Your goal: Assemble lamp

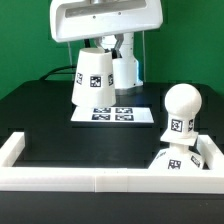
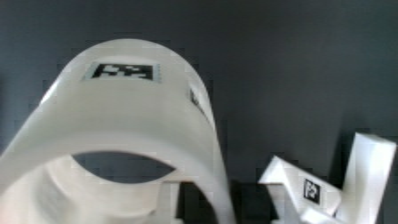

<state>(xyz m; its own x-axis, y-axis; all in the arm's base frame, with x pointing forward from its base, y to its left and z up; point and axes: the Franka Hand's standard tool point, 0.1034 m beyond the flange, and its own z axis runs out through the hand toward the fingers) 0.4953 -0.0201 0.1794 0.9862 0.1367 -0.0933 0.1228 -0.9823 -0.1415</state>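
The lamp stood part-built: the ball-shaped bulb [image 1: 181, 107] already sat upright on the square base [image 1: 183, 160], far from the pincer [image 1: 112, 66] and close to the white rail [image 1: 100, 180] edging the dark surface [image 1: 45, 120], on the exterior view's right. What was left, judging by this, was the shade [image 1: 92, 80], which still had to be carried over and lowered onto the bulb.

The shade hung off the surface, tilted, directly at the pincer and partly covering it, above the marker board [image 1: 113, 114]. In the wrist view the shade [image 2: 125, 120] filled much of the picture's left half, its wall running away from the camera with one black tag near its far end and its open mouth nearest the lens; a tagged white part [image 2: 311, 185], probably the base, showed beside it. The pincer seemed to be clamped on the shade's wall, since nothing else bore it up, though the fingertips themselves were hidden

The shade looked a smooth white truncated cone, hollow, with black square tags on its side
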